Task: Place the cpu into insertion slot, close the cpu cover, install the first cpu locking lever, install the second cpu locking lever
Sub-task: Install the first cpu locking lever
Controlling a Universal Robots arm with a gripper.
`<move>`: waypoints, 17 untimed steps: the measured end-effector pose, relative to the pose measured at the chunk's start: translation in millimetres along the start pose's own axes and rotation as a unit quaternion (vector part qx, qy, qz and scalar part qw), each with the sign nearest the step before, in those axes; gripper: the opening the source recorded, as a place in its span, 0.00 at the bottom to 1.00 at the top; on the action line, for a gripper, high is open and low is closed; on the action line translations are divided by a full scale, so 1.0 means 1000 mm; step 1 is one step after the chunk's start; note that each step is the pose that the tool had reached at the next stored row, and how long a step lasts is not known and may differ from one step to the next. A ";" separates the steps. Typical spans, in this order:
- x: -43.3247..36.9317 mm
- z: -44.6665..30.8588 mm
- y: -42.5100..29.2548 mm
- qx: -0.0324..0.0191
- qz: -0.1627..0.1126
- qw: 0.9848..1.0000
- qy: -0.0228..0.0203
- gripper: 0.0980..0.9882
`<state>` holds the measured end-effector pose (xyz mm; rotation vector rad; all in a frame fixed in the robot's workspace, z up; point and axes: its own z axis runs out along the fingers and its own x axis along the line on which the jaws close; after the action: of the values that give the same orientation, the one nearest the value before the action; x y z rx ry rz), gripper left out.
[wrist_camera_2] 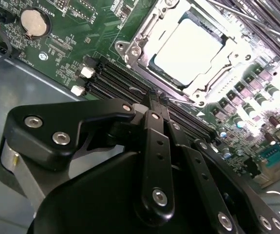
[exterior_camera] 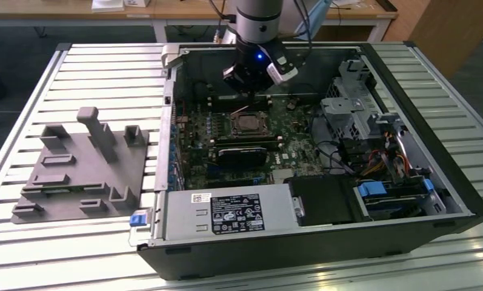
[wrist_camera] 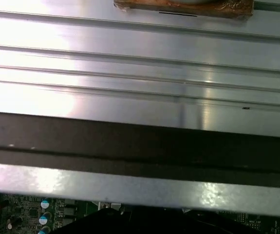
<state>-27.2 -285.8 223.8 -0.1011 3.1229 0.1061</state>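
- On the exterior view's left, a grey holder block [exterior_camera: 79, 163] stands on the slatted table [exterior_camera: 103, 66], beside the open computer case [exterior_camera: 306, 254].
- Midway, the pincer [wrist_camera_2: 155, 95] hangs over the board near the socket [wrist_camera_2: 153, 62]. Its fingers look drawn together with nothing between them.
- Just beyond, the chip [wrist_camera_2: 188, 46] lies in that socket, with the silvery cover [wrist_camera_2: 147, 31] flat over it.
- Judging by that, a locking lever [wrist_camera_2: 254, 19] is the step in hand. It calls for a low, fine approach to a thin rod.
- Rightward, drive bays [exterior_camera: 354, 109] crowd the case.
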 end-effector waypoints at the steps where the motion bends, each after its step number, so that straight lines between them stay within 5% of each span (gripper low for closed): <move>1: -0.0008 0.0007 -0.0001 0.000 0.000 1.000 0.000 0.01; 17: -0.0080 0.0162 -0.0016 0.000 0.002 1.000 0.001 0.01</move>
<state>-18.9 -285.7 207.8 -0.0961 3.1260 0.1047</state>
